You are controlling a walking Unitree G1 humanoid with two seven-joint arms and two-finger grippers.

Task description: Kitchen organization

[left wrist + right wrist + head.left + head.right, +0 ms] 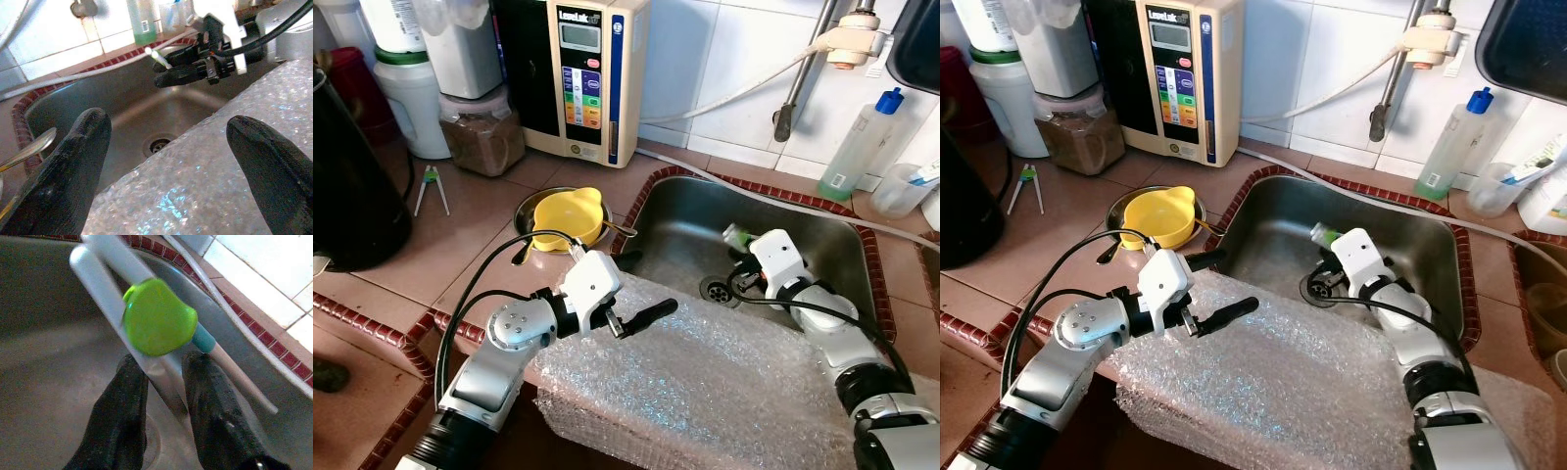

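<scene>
**Right gripper holds training chopsticks over the sink**

We see our right gripper (164, 396) reaching down into the steel sink (822, 245), above the drain (718, 289). Its two black fingers (117, 426) are pressed narrowly around a pair of pale training chopsticks (105, 289) joined by a green apple-shaped hinge (159, 316); the sticks stand tilted up out of the grip. One stick carries a teal band just past the hinge.

Our left gripper (631, 286) hovers over a sheet of bubble wrap (705, 382) draped across the near edge of the sink, with its fingers (73, 166) spread wide and nothing between them.

On the tiled desk (460, 245) to the left of the sink sits a yellow bowl (568, 217) inside a metal dish, with a spoon (29, 147) lying beside it. A second pair of chopsticks with a green clip (432, 186) lies further left. A water ionizer (582, 73) stands against the wall, and a bottle of green liquid (857, 147) stands behind the sink.
</scene>
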